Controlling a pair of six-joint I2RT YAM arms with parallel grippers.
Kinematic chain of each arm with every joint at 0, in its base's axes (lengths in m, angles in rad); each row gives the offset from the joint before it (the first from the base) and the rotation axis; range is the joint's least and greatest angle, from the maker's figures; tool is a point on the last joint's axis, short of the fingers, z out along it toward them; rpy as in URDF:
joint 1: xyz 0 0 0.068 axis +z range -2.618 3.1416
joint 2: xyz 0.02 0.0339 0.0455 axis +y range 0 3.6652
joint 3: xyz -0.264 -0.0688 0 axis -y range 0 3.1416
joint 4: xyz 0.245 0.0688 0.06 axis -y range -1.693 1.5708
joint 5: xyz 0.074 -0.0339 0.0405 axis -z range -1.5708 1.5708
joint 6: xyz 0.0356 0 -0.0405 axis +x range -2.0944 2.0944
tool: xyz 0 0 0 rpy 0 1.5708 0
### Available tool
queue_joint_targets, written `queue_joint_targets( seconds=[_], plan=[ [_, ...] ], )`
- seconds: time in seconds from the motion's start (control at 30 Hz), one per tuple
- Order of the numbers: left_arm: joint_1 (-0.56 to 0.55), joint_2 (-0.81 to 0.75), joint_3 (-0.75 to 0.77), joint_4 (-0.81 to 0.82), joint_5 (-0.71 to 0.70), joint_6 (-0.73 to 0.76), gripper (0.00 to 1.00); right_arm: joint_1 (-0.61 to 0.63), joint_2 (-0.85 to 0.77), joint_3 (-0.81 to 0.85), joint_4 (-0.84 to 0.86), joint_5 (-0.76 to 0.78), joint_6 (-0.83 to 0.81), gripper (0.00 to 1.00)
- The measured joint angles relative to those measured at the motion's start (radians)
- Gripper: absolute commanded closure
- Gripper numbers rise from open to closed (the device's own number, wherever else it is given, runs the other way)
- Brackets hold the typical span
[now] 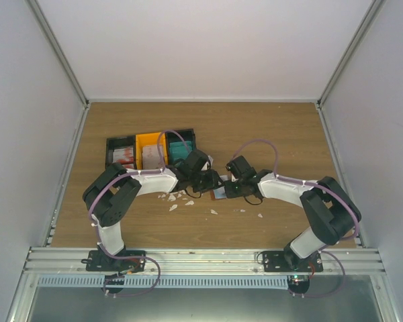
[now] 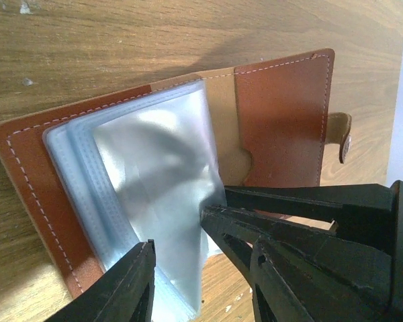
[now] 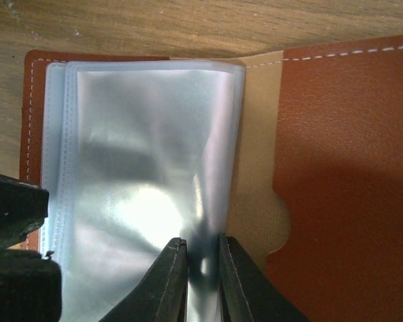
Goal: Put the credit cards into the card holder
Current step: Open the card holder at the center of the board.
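Wooden table [image 1: 275, 134] enclosed by white walls [image 1: 208, 47]. Far left: row of three joined plastic bins [image 1: 109, 153], an orange bin [image 1: 148, 138] between two black ones. Centre: scattered white scraps [image 1: 173, 207] on the wood. Near edge: aluminium rail [image 1: 201, 258].

Our left arm [image 1: 144, 181] and right arm [image 1: 289, 188] bend inward, elbows out, wrists nearly meeting. Our left claw [image 2: 201, 282] hangs with jaws apart; our right claw [image 3: 201, 243] pinches a clear sleeve of the card holder [image 3: 342, 168]
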Motion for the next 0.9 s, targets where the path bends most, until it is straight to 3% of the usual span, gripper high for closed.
queue_joint_targets(
  seconds=[0.9],
  plan=[
    [0.0,0.051,-0.002,0.053,0.056,-0.027,0.61,-0.207,-0.122,-0.188,0.162,-0.383,0.096,0.98]
  ],
)
